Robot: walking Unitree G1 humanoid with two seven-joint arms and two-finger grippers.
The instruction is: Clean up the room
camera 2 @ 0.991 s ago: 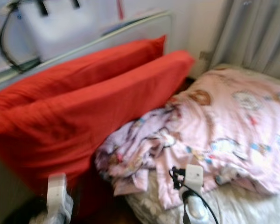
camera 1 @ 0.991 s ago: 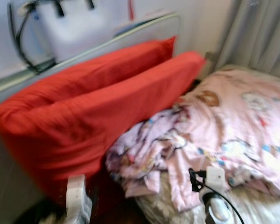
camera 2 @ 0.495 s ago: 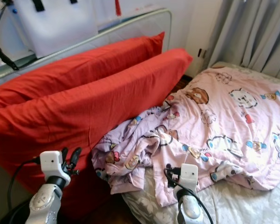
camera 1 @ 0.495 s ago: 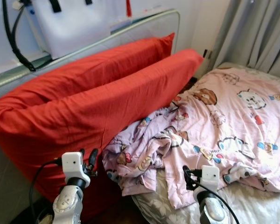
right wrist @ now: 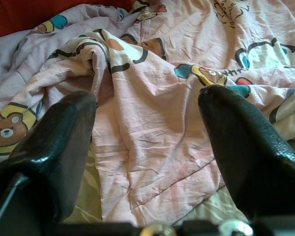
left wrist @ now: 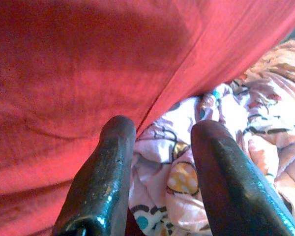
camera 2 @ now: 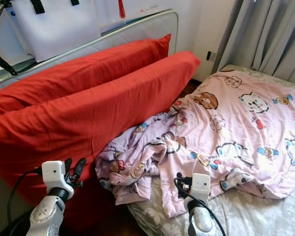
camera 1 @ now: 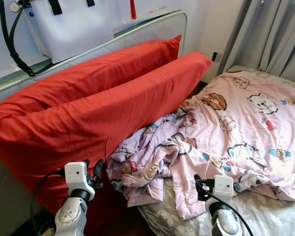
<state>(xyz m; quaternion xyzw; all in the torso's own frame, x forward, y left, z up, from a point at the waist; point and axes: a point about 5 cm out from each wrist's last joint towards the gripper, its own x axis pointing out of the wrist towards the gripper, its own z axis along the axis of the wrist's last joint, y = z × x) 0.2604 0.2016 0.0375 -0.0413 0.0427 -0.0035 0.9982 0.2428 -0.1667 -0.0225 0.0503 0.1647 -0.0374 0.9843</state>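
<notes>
A pink cartoon-print quilt (camera 1: 236, 132) lies crumpled on the bed, its bunched edge against one long red cushion, folded double, that leans on the headboard. My left gripper (left wrist: 160, 132) is open, its fingers (camera 1: 96, 169) pointing at the red cushion where it meets the quilt's edge. My right gripper (right wrist: 147, 105) is open just above the quilt's near hem (right wrist: 147, 162), with nothing between its fingers. Both silver wrists rise at the bottom of the eye views, the right one (camera 1: 221, 189) over the bed's front edge.
A white bag (camera 1: 78, 24) with black straps sits behind the metal headboard rail (camera 1: 152, 24). Grey curtains (camera 1: 270, 34) hang at the far right. A grey flowered sheet (camera 1: 265, 216) shows under the quilt. Dark floor (camera 1: 118, 223) lies between cushion and bed.
The head camera has steadied and the picture is sharp again. The left wrist has come up further into view, and both wrists stay almost still over the last half second.
</notes>
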